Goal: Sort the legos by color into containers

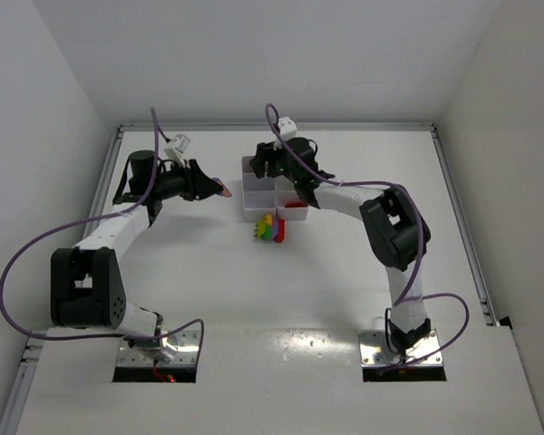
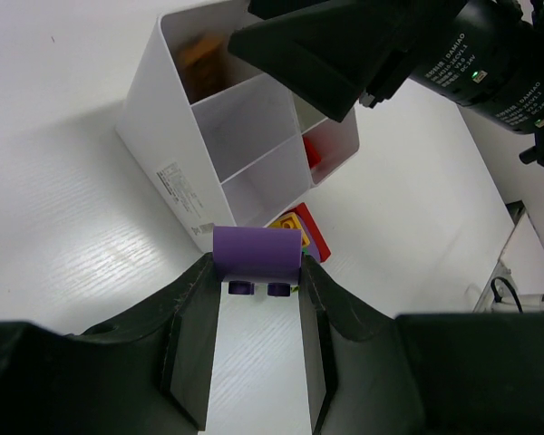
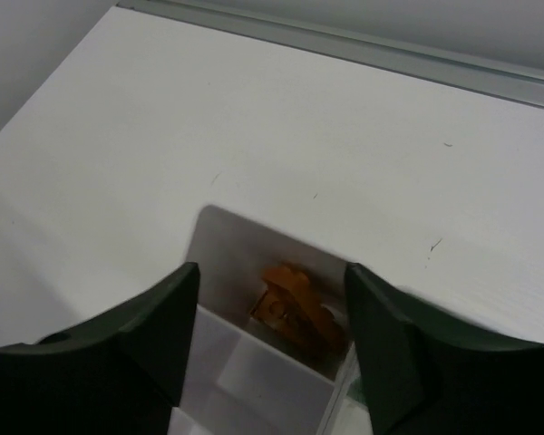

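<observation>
**Mia:** What is the left gripper (image 2: 258, 268) doing?

**Ben:** Its jaws are squeezed on a purple brick (image 2: 257, 249). The brick sits sideways between the two fingers, up off the table (image 1: 344, 281).

**Mia:** Where is it from the white tray (image 1: 251, 203)?

**Ben:** Seen from the top, it is near the tray at 9 o'clock, apart from it.

**Mia:** And the right gripper (image 3: 272, 276)?

**Ben:** It hangs over the tray's corner box at 11 o'clock. Its jaws are apart and hold nothing. An orange brick (image 3: 290, 308) lies in that box, right under them.

**Mia:** Is there more in the tray?

**Ben:** A red brick (image 2: 314, 154) lies in the box at 5 o'clock.

**Mia:** What about loose ones?

**Ben:** A little pile of bricks (image 1: 270, 228), green, yellow and red, lies on the table just beside the tray at 6 o'clock.
</observation>
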`<control>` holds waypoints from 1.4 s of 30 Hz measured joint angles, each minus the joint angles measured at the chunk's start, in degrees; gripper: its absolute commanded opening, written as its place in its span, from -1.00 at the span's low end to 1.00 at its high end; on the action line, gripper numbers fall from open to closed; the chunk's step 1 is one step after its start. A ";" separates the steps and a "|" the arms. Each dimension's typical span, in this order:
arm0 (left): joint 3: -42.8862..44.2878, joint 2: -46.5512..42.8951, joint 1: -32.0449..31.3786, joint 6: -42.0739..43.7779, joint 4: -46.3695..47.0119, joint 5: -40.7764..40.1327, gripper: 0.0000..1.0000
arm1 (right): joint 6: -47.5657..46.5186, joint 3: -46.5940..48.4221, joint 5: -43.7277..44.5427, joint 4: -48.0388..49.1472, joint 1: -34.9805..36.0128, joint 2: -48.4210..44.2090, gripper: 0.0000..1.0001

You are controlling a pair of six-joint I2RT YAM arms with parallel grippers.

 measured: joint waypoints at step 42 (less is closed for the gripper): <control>18.60 17.70 -21.94 -2.27 -0.22 -41.44 -1.00 | -7.10 -17.46 2.12 -28.79 -24.39 -36.50 0.43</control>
